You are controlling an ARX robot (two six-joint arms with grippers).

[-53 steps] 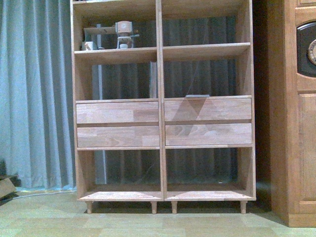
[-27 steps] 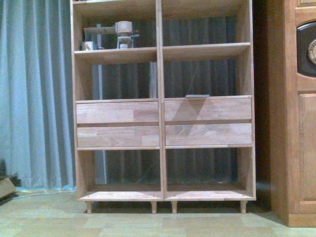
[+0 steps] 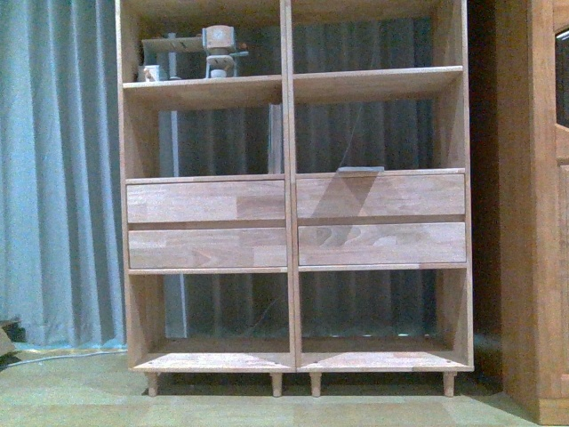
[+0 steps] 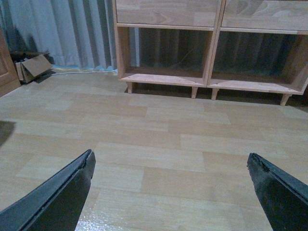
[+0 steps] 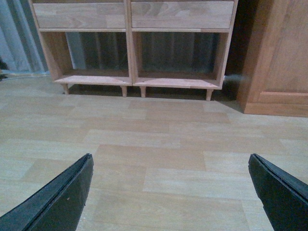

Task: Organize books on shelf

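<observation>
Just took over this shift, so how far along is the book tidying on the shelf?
Done: nothing certain. On the shelf, a thin upright item stands by the divider and a flat grey item lies above the right drawers; possibly books, too small to tell. In hand: nothing; left gripper and right gripper are open, empty, over floor. Left: approach and arrange them.

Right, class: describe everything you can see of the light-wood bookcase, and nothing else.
The bookcase is light wood, upright, split by a central divider into open compartments with no back, so the curtain shows through. Four closed drawer fronts sit in two rows at mid-height. Short peg legs rest on the floor. Small objects stand in an upper left compartment; a flat grey item lies atop the right drawers. A darker cabinet stands close on its right.
</observation>
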